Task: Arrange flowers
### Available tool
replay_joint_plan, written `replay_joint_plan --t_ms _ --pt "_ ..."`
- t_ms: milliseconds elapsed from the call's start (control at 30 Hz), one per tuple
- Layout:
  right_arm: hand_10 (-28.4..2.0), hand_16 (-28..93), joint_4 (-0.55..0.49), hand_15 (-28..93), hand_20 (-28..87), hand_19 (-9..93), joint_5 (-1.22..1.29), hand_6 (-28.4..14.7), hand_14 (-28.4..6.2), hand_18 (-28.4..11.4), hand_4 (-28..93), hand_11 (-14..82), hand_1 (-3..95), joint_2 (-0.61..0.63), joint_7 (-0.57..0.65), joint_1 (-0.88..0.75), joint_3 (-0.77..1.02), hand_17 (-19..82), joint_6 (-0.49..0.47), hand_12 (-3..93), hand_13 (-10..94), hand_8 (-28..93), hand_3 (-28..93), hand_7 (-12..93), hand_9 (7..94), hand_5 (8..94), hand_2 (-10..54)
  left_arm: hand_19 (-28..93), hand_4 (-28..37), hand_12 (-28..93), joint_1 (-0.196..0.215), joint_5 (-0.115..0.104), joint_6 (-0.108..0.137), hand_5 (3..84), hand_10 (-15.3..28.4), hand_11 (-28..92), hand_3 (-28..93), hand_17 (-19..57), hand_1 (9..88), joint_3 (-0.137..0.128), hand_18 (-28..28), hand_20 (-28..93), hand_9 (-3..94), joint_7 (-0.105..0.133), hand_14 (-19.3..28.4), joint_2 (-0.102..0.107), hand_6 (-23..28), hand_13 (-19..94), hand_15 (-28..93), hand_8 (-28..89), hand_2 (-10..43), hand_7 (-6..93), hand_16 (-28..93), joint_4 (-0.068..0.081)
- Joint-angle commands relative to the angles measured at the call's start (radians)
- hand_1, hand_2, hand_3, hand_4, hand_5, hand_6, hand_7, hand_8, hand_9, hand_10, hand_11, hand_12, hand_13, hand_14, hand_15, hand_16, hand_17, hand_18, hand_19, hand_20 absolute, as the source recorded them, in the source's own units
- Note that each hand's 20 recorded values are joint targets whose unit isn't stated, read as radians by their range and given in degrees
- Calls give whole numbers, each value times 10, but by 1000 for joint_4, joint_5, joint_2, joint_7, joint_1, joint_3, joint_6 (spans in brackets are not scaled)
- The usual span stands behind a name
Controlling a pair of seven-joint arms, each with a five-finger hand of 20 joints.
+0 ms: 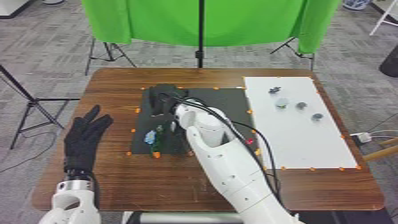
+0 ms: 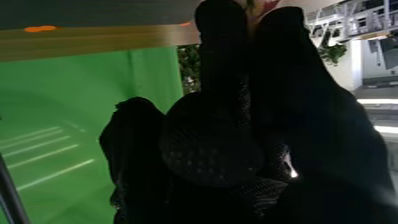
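- Left hand (image 1: 82,140): released; its fingers were straight and pointed away from the robot, over the table (image 1: 115,180), to the left of the dark mat (image 1: 229,100).
- Right hand (image 1: 163,100): positioned over the far left part of the dark mat. Grasp state could not be determined from the views.
- Right wrist view: a pinkish object (image 2: 263,7) was seen against the glove of the right hand (image 2: 213,155) (whether it was gripped could not be told).
- Blue flower (image 1: 150,137): located on the near left part of the dark mat, just beside a green piece (image 1: 158,141).
- Red item (image 1: 250,141): located just beside the right arm (image 1: 233,167), near the boundary between the dark mat and the white board (image 1: 306,145).
- White board: placed on the right side of the table; it carried a dark piece (image 1: 274,90) and three small greyish pieces (image 1: 301,105), mutually apart, on its far half.
- Orange markers (image 1: 156,155): spaced along the borders of the dark mat and the white board.
- Green cloth (image 1: 160,20): suspended beyond the far edge of the table.
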Motion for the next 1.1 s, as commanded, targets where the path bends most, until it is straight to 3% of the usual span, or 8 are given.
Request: replay_joint_plan --t_ms 33,400,600,800,867,1100 --pt "-91 341 -14 620 618 932 -503 31 0 -96 -123 116 594 19 0 2 -13 662 -59 352 920 57 440 148 848 748 -95 35 -283 130 10 9 -12 436 137 146 669 89 147 -3 107 220 470 -11 162 -4 47 376 109 -50 23 50 28 0" --pt "-104 337 -48 614 609 932 -394 37 -3 -99 -165 171 501 70 54 54 -55 650 -63 257 913 20 557 151 805 698 -95 35 -283 130 18 10 -11 434 137 146 668 88 155 -6 107 218 470 -3 163 -10 45 377 109 -50 15 51 29 -4" --pt "-110 335 -279 614 604 932 44 34 -4 -99 -165 190 492 301 288 118 -172 646 40 220 911 26 551 155 797 697 -95 34 -283 130 26 10 -13 434 136 146 665 89 159 -11 107 218 470 -2 163 -18 45 376 109 -50 13 51 29 -7" --pt "-120 338 -501 610 605 932 274 25 -12 -109 -146 188 473 487 429 14 -22 631 109 219 899 38 550 146 801 704 -95 34 -283 130 32 9 -10 435 136 146 665 89 160 -13 107 218 470 -4 161 -20 46 376 109 -50 12 51 29 -6" --pt "-123 338 -543 610 605 932 309 23 -14 -110 -140 188 455 530 454 -39 47 629 142 220 898 33 559 139 800 704 -95 34 -283 130 42 14 -13 436 136 146 665 89 160 -23 107 218 470 -7 162 -27 46 377 109 -50 12 51 29 -14" --pt "-131 336 -559 611 607 932 319 19 -20 -113 -133 200 379 593 564 -227 287 629 134 229 897 -78 605 135 805 694 -95 34 -283 130 59 12 -16 436 136 145 665 89 160 -31 107 219 470 -8 162 -35 45 377 109 -50 12 51 29 -21"
